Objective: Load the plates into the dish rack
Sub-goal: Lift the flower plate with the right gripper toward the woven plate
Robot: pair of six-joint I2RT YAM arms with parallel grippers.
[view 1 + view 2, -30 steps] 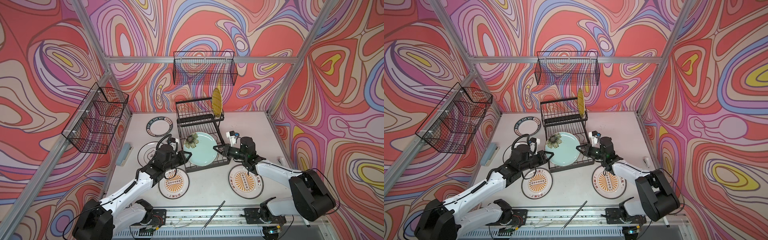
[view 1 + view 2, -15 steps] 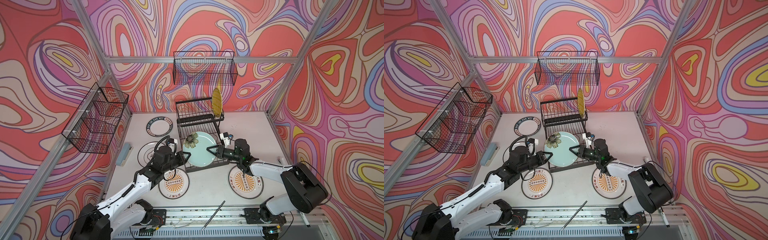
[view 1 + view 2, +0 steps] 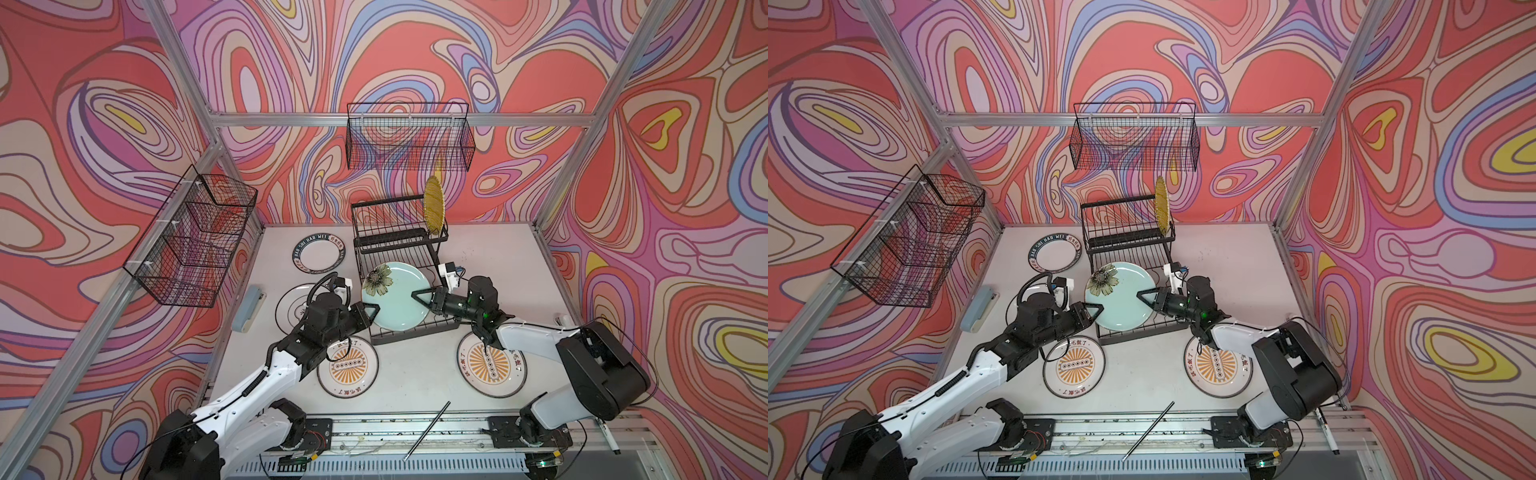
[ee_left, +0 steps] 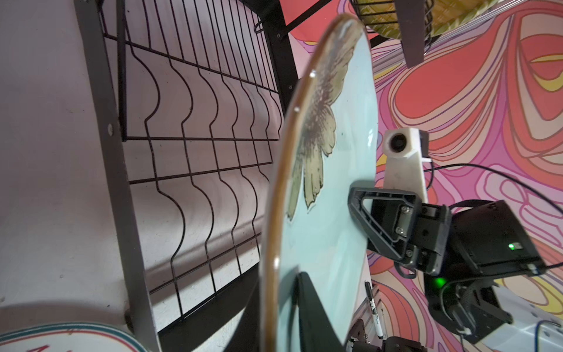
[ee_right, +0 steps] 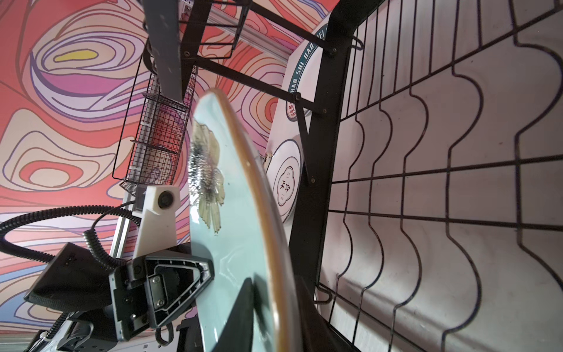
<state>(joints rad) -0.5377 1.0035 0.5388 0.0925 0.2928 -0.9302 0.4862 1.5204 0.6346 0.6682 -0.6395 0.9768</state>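
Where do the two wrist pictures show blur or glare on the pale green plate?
Left wrist view: small white glints along the rim of the pale green plate, and the black finger nearest the lens is blurred. Right wrist view: the plate's flower is smeared, the near finger soft.

— Where do the top views sit?
— High over the near edge of the desk (image 3: 498, 249), side by side, looking down on everything.
— And the wrists?
— Close up, facing each other across the green plate (image 4: 329, 243): left sees the right claw (image 4: 355, 201), right sees the left claw (image 5: 207, 274), both the rack (image 4: 198, 137).
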